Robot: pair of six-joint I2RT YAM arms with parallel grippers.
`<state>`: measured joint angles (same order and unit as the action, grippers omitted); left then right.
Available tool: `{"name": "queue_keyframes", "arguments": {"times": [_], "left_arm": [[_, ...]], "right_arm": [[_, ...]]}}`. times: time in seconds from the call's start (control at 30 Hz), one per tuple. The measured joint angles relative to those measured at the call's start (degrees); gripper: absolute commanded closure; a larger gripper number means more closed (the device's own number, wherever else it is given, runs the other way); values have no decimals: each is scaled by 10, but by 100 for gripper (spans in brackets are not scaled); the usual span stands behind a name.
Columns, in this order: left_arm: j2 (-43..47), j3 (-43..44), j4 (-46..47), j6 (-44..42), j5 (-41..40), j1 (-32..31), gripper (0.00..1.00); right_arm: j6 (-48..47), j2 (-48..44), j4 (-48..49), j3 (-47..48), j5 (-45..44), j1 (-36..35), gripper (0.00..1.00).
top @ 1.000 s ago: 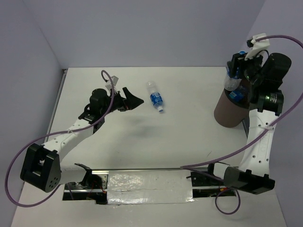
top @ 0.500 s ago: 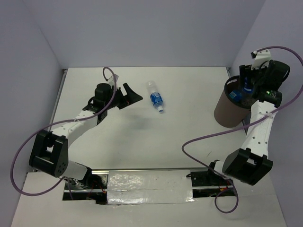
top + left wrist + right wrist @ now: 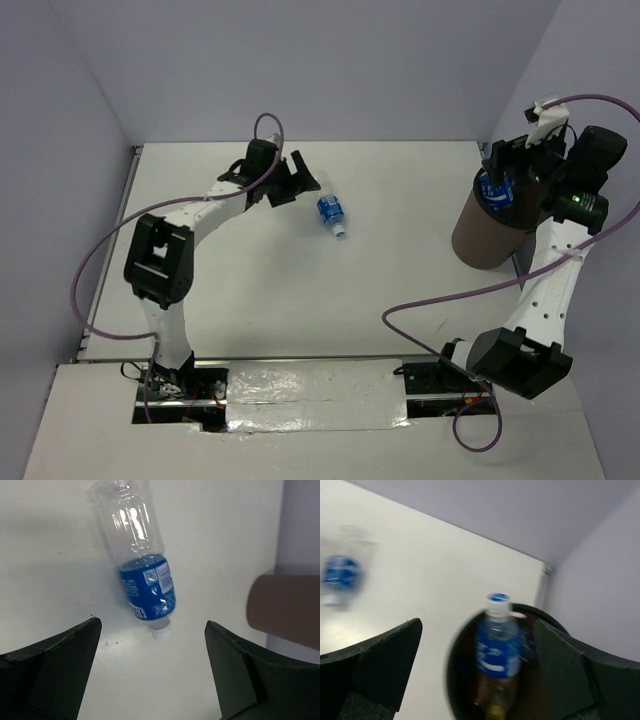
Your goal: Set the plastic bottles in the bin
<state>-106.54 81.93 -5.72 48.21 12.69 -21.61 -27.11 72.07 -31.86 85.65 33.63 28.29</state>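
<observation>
Top view: the left gripper (image 3: 297,181) sits just left of a clear plastic bottle with a blue label (image 3: 330,211), which lies on the white worktop (image 3: 400,290). The right gripper (image 3: 512,163) hovers over the tall brown round bin (image 3: 488,235).

Left wrist: the fingers are spread wide. The lying bottle is straight ahead between them, cap nearest and untouched.

Right wrist: the fingers are apart and grip nothing. Below and between them a second blue-labelled bottle (image 3: 495,647) stands upright inside the bin, blurred.
</observation>
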Motion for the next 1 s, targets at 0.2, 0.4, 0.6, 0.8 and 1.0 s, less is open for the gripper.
{"name": "queue_keyframes", "arguments": {"times": [0.2,0.4,0.6,0.8,1.0], "left_arm": [[-146,167,-89,-31,-58,-38,2],[-248,288,-137,-55,-109,-67,1],[-294,318,-143,-57,-164,-74,3],[-321,343,-128,-41,-169,-73,27],[-296,287,-77,-35,-151,-70,45]], "right_arm": [[-98,-26,-141,27,219,-52,0],[-143,-32,-210,-40,284,-140,0],[-130,-33,-216,-88,306,-165,0],[-71,-34,-184,-137,296,-214,0],[36,-32,-119,-218,258,-293,0]]}}
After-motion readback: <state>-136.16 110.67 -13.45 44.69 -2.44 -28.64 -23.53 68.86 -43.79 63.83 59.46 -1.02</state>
